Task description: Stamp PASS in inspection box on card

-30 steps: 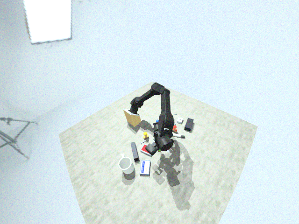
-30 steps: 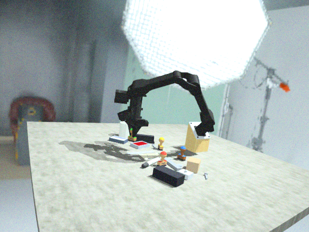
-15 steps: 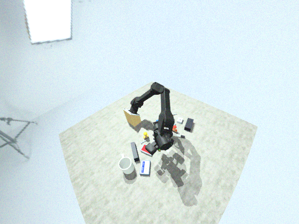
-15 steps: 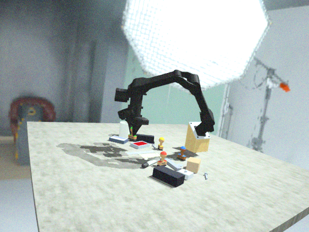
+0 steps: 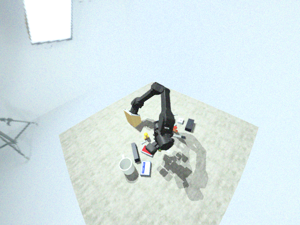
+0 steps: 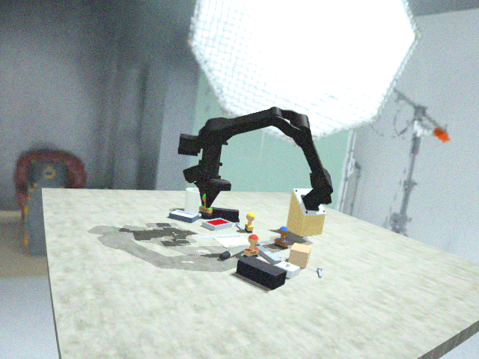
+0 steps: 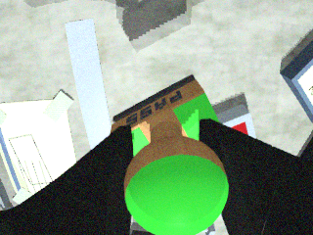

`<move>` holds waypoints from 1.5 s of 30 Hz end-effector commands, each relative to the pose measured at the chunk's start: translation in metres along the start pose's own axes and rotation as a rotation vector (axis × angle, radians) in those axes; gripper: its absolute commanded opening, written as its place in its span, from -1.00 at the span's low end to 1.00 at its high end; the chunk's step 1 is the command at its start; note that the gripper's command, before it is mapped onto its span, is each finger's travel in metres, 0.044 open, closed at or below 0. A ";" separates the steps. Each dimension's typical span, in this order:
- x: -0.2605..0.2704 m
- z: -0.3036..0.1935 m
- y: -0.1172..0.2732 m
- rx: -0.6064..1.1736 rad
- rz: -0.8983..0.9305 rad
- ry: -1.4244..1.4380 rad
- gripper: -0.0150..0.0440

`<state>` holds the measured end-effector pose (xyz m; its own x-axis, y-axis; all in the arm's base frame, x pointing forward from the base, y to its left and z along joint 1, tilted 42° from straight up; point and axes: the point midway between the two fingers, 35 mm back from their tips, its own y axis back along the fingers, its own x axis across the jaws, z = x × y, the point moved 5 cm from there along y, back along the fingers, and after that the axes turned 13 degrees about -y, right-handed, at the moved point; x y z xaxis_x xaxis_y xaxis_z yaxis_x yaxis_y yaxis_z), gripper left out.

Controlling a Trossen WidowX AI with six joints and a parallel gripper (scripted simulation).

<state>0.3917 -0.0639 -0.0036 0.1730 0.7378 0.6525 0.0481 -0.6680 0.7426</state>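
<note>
My gripper (image 6: 207,203) (image 7: 165,133) is shut on the PASS stamp (image 6: 205,209) (image 7: 153,109), which has a green knob and a wooden base with PASS lettering. The stamp is held over the bench beside the ink pad; its printing face is hidden. The red ink pad (image 5: 146,150) (image 6: 217,222) (image 7: 240,129) lies partly behind the right finger in the wrist view. The card (image 6: 232,241) (image 7: 41,117) lies at the left of the wrist view, with a thin outlined box on it; the left finger hides part of it.
A pale strip (image 7: 88,73) lies between card and stamp. A mug (image 5: 126,167), a blue-white box (image 5: 146,168) and a dark bar (image 5: 135,152) lie around the pad. Yellow (image 6: 249,222), red (image 6: 252,244) and blue (image 6: 283,235) knobbed stamps, a marker (image 6: 225,255) and a black block (image 6: 260,272) stand nearer.
</note>
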 end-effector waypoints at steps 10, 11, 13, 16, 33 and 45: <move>0.001 0.001 0.009 -0.009 -0.005 0.008 -0.49; 0.000 0.000 0.009 -0.009 -0.005 0.008 -0.49; -0.006 -0.004 0.010 -0.010 -0.006 0.007 -0.49; -0.020 -0.015 0.010 -0.010 -0.009 0.006 -0.49; -0.067 -0.067 0.009 -0.007 -0.009 0.004 -0.49; -0.067 -0.066 0.001 -0.007 -0.009 0.003 -0.49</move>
<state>0.3156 -0.1090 -0.0358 0.1666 0.7447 0.6463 0.0445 -0.6604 0.7496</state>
